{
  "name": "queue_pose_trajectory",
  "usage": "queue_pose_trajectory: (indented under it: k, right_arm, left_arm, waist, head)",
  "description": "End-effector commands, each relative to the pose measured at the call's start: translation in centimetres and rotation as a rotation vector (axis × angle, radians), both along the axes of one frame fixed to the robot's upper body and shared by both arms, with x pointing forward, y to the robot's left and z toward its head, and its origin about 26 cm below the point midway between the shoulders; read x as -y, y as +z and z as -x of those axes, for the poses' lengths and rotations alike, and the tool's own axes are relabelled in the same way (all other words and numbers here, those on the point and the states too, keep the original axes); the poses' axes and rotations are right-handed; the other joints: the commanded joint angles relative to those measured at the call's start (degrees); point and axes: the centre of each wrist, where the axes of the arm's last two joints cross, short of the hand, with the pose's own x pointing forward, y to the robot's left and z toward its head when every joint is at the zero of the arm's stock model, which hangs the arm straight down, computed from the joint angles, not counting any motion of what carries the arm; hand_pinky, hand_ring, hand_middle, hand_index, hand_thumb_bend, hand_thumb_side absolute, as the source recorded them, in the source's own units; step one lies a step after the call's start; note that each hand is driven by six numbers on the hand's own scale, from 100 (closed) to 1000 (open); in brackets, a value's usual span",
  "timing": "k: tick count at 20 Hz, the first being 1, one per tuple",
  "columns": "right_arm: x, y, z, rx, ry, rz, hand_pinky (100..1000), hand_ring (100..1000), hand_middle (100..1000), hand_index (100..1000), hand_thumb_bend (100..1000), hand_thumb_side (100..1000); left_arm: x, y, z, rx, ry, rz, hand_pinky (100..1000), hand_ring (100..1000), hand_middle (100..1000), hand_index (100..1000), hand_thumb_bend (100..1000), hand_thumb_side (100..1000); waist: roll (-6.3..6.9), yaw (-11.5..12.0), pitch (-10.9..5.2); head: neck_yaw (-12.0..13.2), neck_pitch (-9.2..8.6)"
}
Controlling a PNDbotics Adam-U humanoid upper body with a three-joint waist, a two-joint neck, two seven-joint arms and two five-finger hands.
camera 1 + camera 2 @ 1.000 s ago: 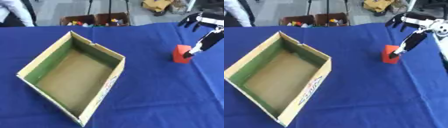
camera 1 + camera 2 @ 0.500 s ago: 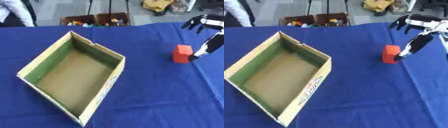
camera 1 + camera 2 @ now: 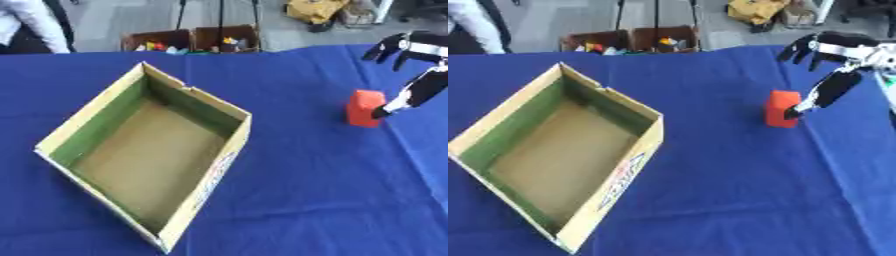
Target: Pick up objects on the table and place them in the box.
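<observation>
An orange block [image 3: 782,108] is standing upright on the blue worktop [image 3: 710,190], the thumb tip of the right hand [image 3: 833,70] touching its side while the fingers [image 3: 798,49] are spreading released above; the open cardboard box [image 3: 553,150] is sitting well apart.

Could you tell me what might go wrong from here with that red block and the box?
Only the right hand's thumb tip meets the upright red block; its fingers are spread above, so a push could tip it. The box lies well to the left across the blue cloth, so a poorly held block might drop on the way.
</observation>
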Motion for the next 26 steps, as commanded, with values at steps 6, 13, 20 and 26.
queue_pose_trajectory:
  k: [6,13,20,26]
  right_arm:
    - [0.6,-0.6,-0.4,-0.020,-0.054,0.062,655,814,803,857,554,267]
    - [0.5,-1.1,-0.7,-0.009,-0.050,0.068,632,785,771,829,531,254]
    - [0.3,-1.4,-0.9,0.026,-0.059,0.048,591,743,708,760,465,243]
    - [0.4,-1.8,-1.0,0.008,-0.081,0.062,571,712,666,723,348,207]
  left_arm:
    - [-0.1,0.8,0.2,0.024,0.000,-0.029,525,631,785,881,100,721]
    - [-0.1,0.9,0.2,0.025,-0.003,-0.031,526,632,785,880,100,721]
    - [-0.1,0.9,0.2,0.023,-0.004,-0.032,526,632,785,880,100,717]
    - [-0.1,0.9,0.2,0.023,-0.005,-0.035,527,633,784,879,100,717]
  waist:
    - [-0.62,0.22,-1.54]
    - [-0.69,0.34,-1.53]
    - [-0.74,0.38,-1.54]
    - [-0.71,0.42,-1.55]
  head:
    - [-0.36,-0.63]
    - [-0.44,-0.71]
    - [-0.54,-0.71]
    - [-0.65,-0.68]
